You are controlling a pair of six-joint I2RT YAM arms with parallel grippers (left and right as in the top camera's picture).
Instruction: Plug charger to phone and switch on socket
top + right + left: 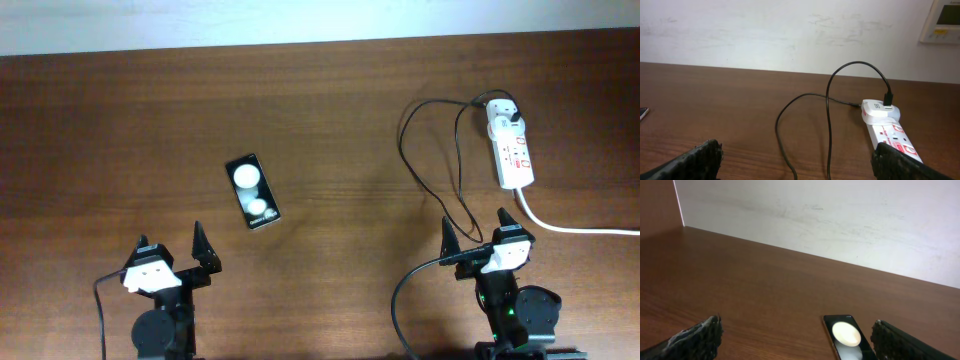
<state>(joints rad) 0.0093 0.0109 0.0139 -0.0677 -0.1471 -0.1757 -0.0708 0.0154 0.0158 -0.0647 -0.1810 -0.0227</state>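
The black phone (252,190) lies flat left of the table's middle, two white round blobs on its face. My left gripper (172,245) stands open a little nearer than it; in the left wrist view the phone (846,336) lies just inside the right finger, untouched. The white socket strip (514,155) lies at the far right, with the charger's white adapter (503,112) plugged in at its far end. The charger's black cable (405,150) loops left, then runs toward my open right gripper (476,228). In the right wrist view two strands of the cable (827,110) pass between the fingers; its tip is hidden.
The strip's thick white cord (580,228) runs off the right edge, close beside the right gripper. A white wall panel (942,20) hangs on the wall behind the table. The table's far edge meets a pale wall (840,220).
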